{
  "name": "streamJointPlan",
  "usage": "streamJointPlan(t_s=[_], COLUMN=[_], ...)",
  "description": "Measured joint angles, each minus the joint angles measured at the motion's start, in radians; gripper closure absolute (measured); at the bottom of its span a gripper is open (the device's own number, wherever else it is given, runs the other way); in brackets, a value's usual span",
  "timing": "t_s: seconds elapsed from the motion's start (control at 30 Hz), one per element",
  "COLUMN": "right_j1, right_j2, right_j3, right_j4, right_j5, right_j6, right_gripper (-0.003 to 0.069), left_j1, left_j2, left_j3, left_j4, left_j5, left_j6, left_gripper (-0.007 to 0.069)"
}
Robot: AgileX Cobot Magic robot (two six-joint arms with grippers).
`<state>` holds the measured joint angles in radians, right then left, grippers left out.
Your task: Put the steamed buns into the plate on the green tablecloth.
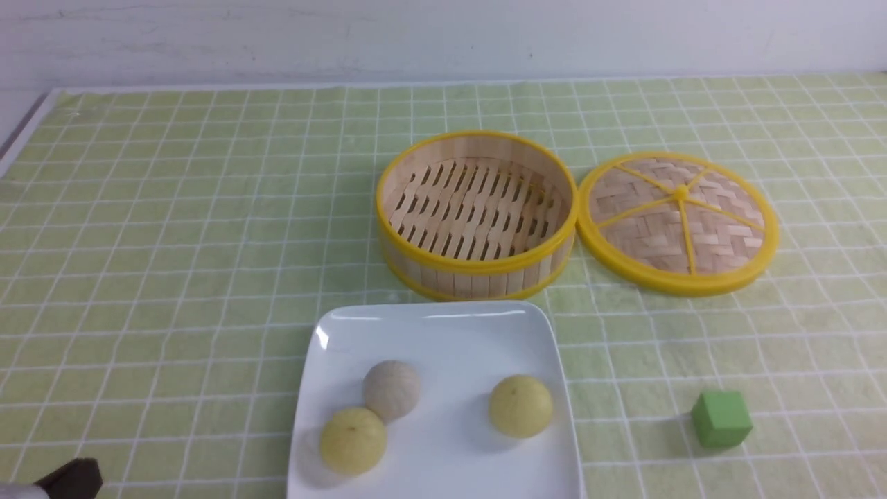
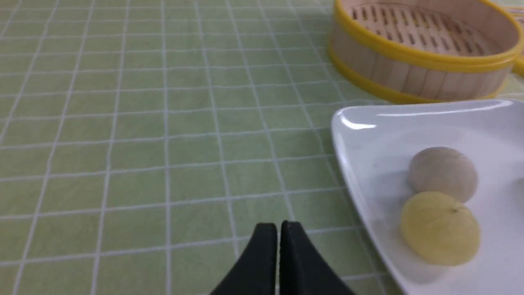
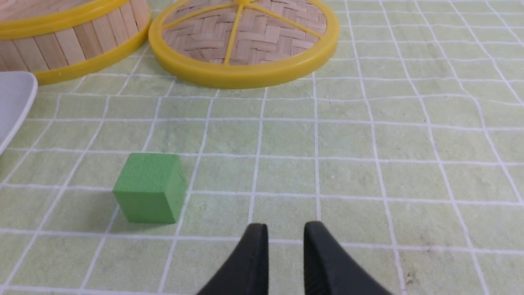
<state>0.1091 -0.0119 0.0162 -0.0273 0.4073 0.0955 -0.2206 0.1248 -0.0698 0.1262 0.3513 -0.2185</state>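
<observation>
Jaws on the left gripper (image 2: 279, 229) are pretty much pressed together with nothing between them, hovering over the light green grid-lined tablecloth (image 1: 173, 242) just off the left edge of the glossy white square plate (image 1: 429, 326). Right gripper (image 3: 285, 231) has its black jaws a bit apart, also empty, near a small green cube (image 3: 149, 187). All three steamed buns (image 1: 391, 389) sit on the plate: the greyish one touching a yellow one, the other yellow one toward the right edge. Behind sits a round yellow-rimmed bamboo steamer (image 1: 477, 215), woven lid (image 1: 678, 222) beside it.
</observation>
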Motion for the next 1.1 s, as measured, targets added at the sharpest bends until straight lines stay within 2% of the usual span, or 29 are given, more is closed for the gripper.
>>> streamJointPlan(t_s=[0.1, 0.27, 1.1], right_j1=[0.0, 0.0, 0.0], right_j2=[0.0, 0.0, 0.0], right_j3=[0.0, 0.0, 0.0], right_j4=[0.0, 0.0, -0.001], right_j5=[0.0, 0.0, 0.0], right_j6=[0.0, -0.004, -0.004], right_gripper=[0.0495, 0.0488, 0.0449], left_j1=[0.104, 0.172, 0.172], left_j2=[-0.09, -0.136, -0.136], left_j3=[0.068, 0.096, 0.096], left_j4=[-0.01, -0.004, 0.015], left_j5=[-0.004, 0.01, 0.019], left_j6=[0.008, 0.008, 0.009], left_gripper=[0.0588, 0.058, 0.0557])
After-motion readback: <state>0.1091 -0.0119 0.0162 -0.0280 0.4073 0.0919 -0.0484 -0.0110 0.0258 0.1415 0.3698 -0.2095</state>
